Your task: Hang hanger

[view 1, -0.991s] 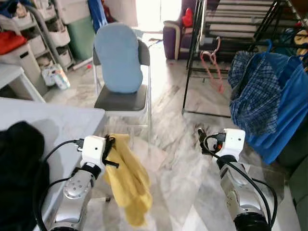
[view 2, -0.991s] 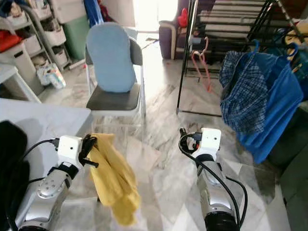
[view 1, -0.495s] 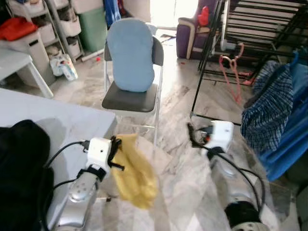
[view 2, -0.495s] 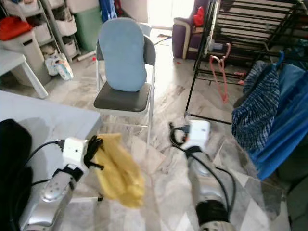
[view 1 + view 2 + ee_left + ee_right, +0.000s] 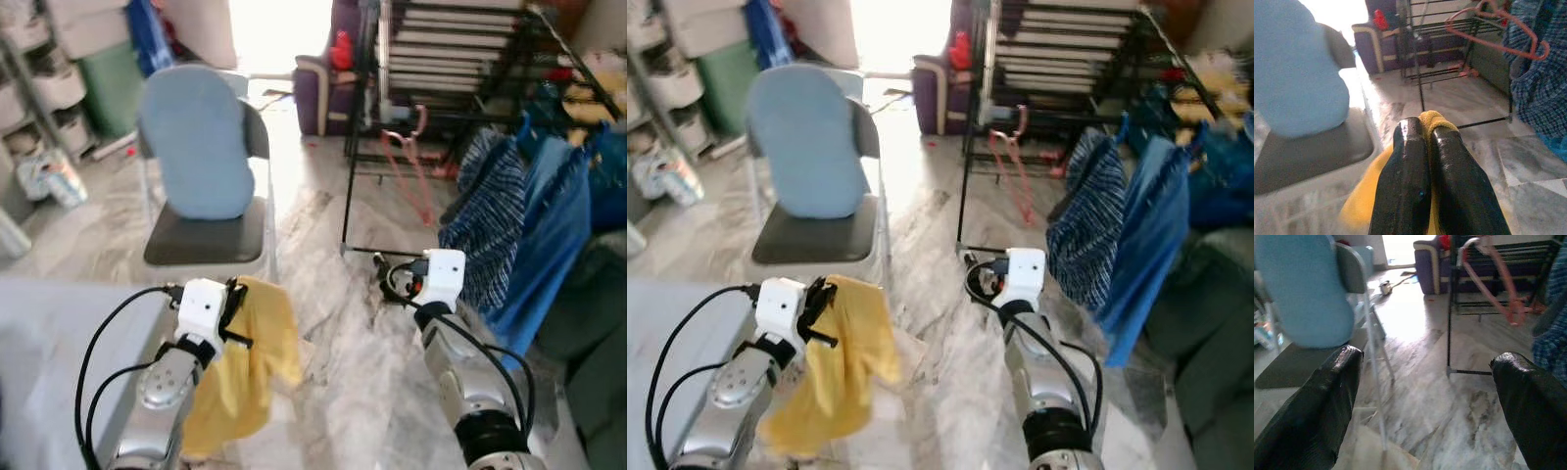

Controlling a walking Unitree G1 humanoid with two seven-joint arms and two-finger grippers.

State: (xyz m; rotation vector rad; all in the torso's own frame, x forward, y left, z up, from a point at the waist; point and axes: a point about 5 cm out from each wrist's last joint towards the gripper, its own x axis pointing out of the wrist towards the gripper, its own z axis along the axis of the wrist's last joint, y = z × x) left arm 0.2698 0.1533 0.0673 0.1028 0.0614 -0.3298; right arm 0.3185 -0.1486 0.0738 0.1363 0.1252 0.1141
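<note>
Yellow garment (image 5: pixel 245 367) pinched in left gripper (image 5: pixel 1425 129), drying rack (image 5: pixel 460 59) ahead-right.
Right gripper (image 5: pixel 1425 377) spread wide, empty, nearer the rack; pink hanger (image 5: pixel 411 147) hangs there.

— What colours do we see? A yellow cloth (image 5: pixel 245 367), a pale blue cushion (image 5: pixel 191 154) on the grey chair seat (image 5: pixel 204 233).

— We also have a pink hanger (image 5: pixel 409 157) on the black rack (image 5: pixel 460 59), a navy checked shirt (image 5: pixel 487 230), a plain blue garment (image 5: pixel 549 245), and a white-grey marbled floor (image 5: pixel 333 323).
</note>
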